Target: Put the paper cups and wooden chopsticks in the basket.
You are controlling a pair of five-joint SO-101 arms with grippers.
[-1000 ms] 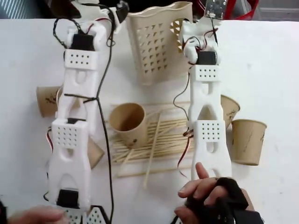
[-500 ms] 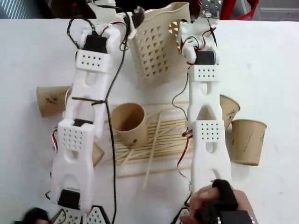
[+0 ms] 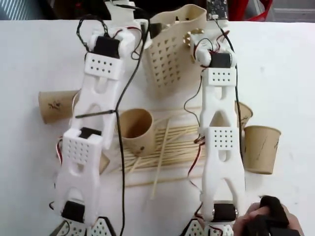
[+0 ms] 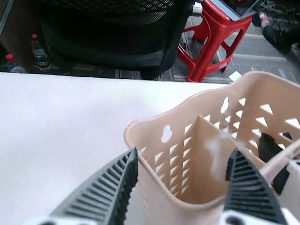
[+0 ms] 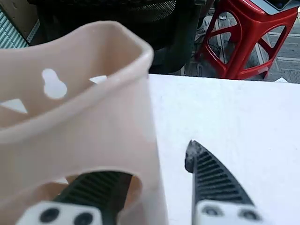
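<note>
The beige slotted basket [image 3: 170,56] stands at the table's far middle. My left gripper [image 3: 149,28] is at its left rim; in the left wrist view this gripper [image 4: 180,185] is open, its jaws either side of the basket's wall [image 4: 154,140]. My right gripper [image 3: 193,40] is at the basket's right rim, open in the right wrist view [image 5: 154,187], one jaw inside the wall [image 5: 93,117] and one outside. Paper cups lie at the left [image 3: 53,105], centre [image 3: 134,127] and right [image 3: 259,147]. Wooden chopsticks [image 3: 165,147] are piled between the arms.
Another cup [image 3: 245,114] is partly behind the right arm and one [image 3: 102,162] peeks from under the left arm. A person's hand with a black strap [image 3: 268,219] is at the right arm's base. A red stool [image 4: 215,37] stands beyond the table's far edge.
The left arm has swung right, bringing its gripper onto the basket's left rim. The basket has turned and shifted slightly right. The person's hand has dropped toward the bottom right corner.
</note>
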